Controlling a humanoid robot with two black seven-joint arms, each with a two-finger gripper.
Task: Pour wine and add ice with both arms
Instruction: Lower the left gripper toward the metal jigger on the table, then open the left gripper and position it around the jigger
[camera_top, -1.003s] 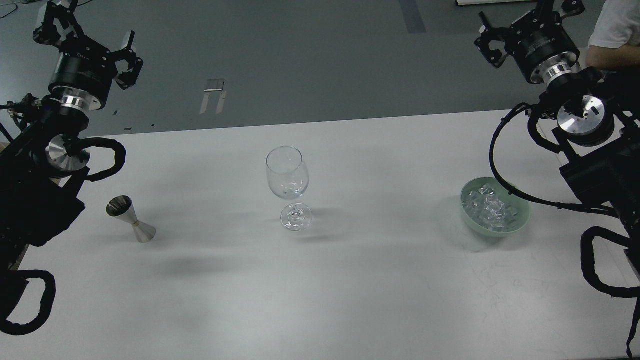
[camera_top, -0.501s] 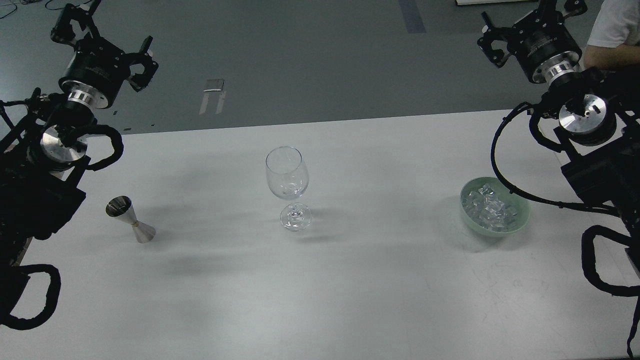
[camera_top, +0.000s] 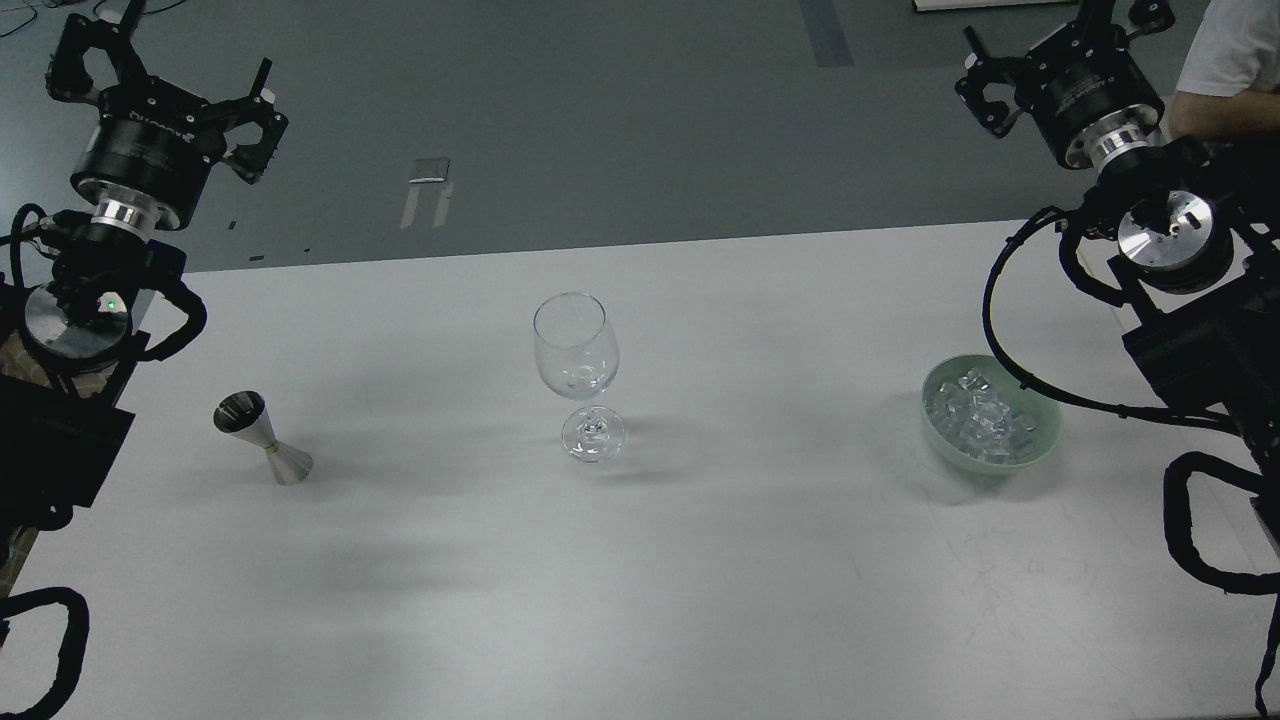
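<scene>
Claws of the left gripper (camera_top: 160, 75) stand spread wide and hold nothing, raised beyond the table's far edge at the upper left. The right gripper (camera_top: 1060, 40) hangs at the upper right, also off the table (camera_top: 700, 560); its fingers run partly out of view, but they are visibly spread. Below the left arm a steel jigger (camera_top: 262, 438) stands upright near the table's left side. A wine glass (camera_top: 577, 372) stands upright mid-table, well apart from both grippers; any wine in it cannot be made out. At right, a green bowl (camera_top: 1040, 448) holds the ice (camera_top: 980, 415), just beside the right arm's cable.
</scene>
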